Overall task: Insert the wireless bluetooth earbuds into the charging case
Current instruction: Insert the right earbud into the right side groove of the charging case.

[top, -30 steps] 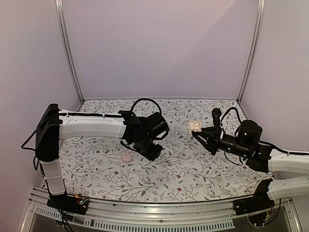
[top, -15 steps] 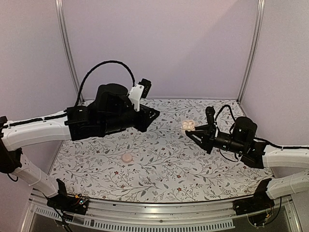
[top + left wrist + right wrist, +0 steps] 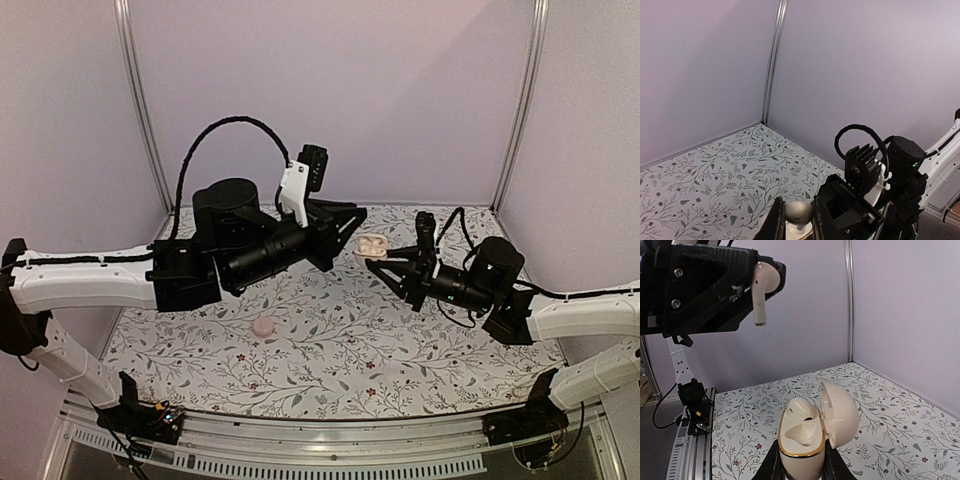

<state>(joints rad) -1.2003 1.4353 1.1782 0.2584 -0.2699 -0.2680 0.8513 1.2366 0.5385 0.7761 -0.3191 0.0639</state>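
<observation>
Pinching the open charging case (image 3: pixel 807 437), the right gripper (image 3: pixel 801 463) holds it aloft. Nearby, the left gripper (image 3: pixel 797 221) clamps an earbud (image 3: pixel 761 290).

This is a robot test cell in a lab. Plain lilac walls (image 3: pixel 330 100) meet at aluminium posts (image 3: pixel 142 110) and close in a floral-print tabletop (image 3: pixel 330 350). A cabled left arm (image 3: pixel 80 283) and right arm (image 3: pixel 590 315) are bolted to a slotted metal rail (image 3: pixel 320 437) along its near edge.

Floral table (image 3: pixel 400 370) bears one small pale pink lump (image 3: pixel 263 326).
</observation>
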